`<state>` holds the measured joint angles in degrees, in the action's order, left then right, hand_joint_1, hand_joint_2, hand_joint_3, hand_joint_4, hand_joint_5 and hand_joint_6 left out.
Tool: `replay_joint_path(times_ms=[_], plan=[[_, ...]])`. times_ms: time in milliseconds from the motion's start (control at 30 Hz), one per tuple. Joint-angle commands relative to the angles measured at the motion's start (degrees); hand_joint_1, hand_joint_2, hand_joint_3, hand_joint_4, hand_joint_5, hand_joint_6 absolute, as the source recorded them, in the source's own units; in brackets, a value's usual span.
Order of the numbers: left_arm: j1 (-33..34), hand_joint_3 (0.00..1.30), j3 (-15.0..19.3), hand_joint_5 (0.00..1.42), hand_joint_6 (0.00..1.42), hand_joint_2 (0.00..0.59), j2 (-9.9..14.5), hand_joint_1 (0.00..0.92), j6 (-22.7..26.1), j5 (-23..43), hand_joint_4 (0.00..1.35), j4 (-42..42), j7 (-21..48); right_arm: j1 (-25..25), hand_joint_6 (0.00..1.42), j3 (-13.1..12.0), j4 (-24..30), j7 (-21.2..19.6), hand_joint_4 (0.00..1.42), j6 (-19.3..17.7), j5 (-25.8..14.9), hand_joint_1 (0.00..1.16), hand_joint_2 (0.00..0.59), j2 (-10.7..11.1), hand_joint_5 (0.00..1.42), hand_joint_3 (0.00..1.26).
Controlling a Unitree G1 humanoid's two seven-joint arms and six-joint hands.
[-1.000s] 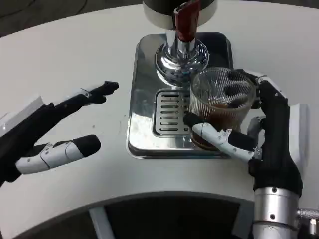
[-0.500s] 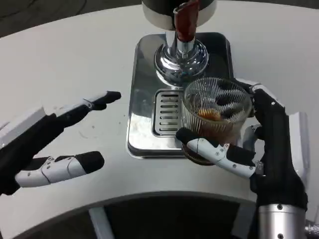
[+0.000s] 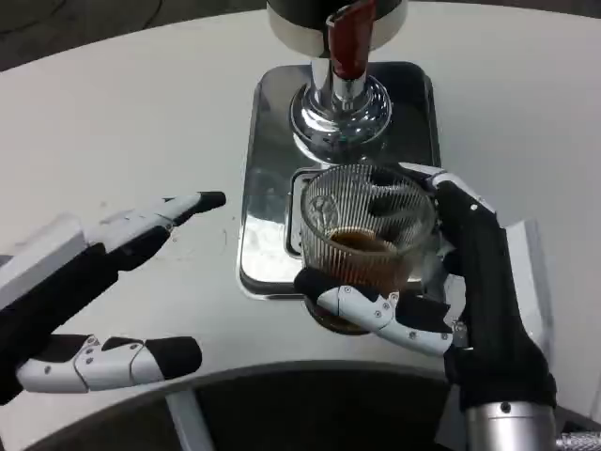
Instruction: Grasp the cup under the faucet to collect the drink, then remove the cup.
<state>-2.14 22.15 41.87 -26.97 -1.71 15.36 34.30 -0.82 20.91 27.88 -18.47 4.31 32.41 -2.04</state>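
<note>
Standing upright with its open mouth facing up, the one ribbed glass cup (image 3: 366, 240) holds some brown drink and sits in the grip of the right hand (image 3: 451, 301), fingers wrapped around its sides, over the front edge of the metal drip tray (image 3: 272, 141). Behind it rises the single chrome faucet (image 3: 340, 103) with a red handle (image 3: 352, 38), nothing between them. Left hand (image 3: 103, 291) hovers over the white table (image 3: 122, 113), fingers spread wide, holding nothing.

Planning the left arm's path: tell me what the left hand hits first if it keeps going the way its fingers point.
The left hand points right and slightly away. It would likely first meet the left edge of the drip tray; height is unclear.
</note>
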Motion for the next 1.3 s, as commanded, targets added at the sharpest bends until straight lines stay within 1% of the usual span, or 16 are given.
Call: replay_joint_path(times_ms=[33, 267, 433, 733, 867, 1067, 1300], plan=[[-3.6, 0.02, 2.5, 0.00, 0.03, 0.084, 0.8, 0.000, -0.2, -1.7, 0.00, 2.7, -1.0, 0.0, 1.42, 0.9, 3.1, 1.7, 1.13, -3.9, 0.0, 1.11, 0.122, 0.3, 1.32, 0.94], [-8.4, 0.01, 5.8, 0.00, 0.02, 0.084, 0.5, 0.000, 1.3, -2.9, 0.00, 6.7, -0.9, -0.7, 1.42, 1.1, 4.8, 5.3, 1.14, -5.1, -0.9, 1.11, 0.121, 1.8, 1.32, 0.94], [-10.8, 0.01, 6.7, 0.00, 0.02, 0.084, 0.0, 0.000, 2.0, -3.2, 0.00, 8.5, -0.9, -0.7, 1.42, 1.1, 5.3, 7.0, 1.14, -6.5, -0.8, 1.11, 0.122, 2.9, 1.32, 0.94], [-15.7, 0.01, 9.0, 0.00, 0.00, 0.084, -1.4, 0.000, 2.8, -3.5, 0.00, 11.4, -1.3, -1.5, 1.40, 1.3, 5.9, 9.4, 1.14, -7.2, -1.7, 1.12, 0.125, 3.0, 1.31, 0.94], [-18.0, 0.01, 10.3, 0.00, 0.00, 0.084, -2.4, 0.000, 2.0, -3.7, 0.00, 12.2, -1.7, -1.6, 1.40, 1.3, 6.0, 10.2, 1.14, -7.3, -2.2, 1.12, 0.124, 3.1, 1.31, 0.94], [-19.3, 0.01, 11.5, 0.00, 0.00, 0.081, -2.5, 0.000, 0.5, -3.8, 0.00, 12.5, -1.8, -2.1, 1.40, 1.6, 6.6, 11.5, 1.14, -7.5, -2.4, 1.12, 0.123, 3.2, 1.31, 0.94], [-19.0, 0.01, 10.3, 0.00, 0.00, 0.079, -1.4, 0.000, -2.4, -3.5, 0.00, 12.3, -0.9, -3.0, 1.40, 1.3, 7.8, 12.2, 1.14, -7.6, -2.6, 1.12, 0.123, 3.8, 1.31, 0.94]])
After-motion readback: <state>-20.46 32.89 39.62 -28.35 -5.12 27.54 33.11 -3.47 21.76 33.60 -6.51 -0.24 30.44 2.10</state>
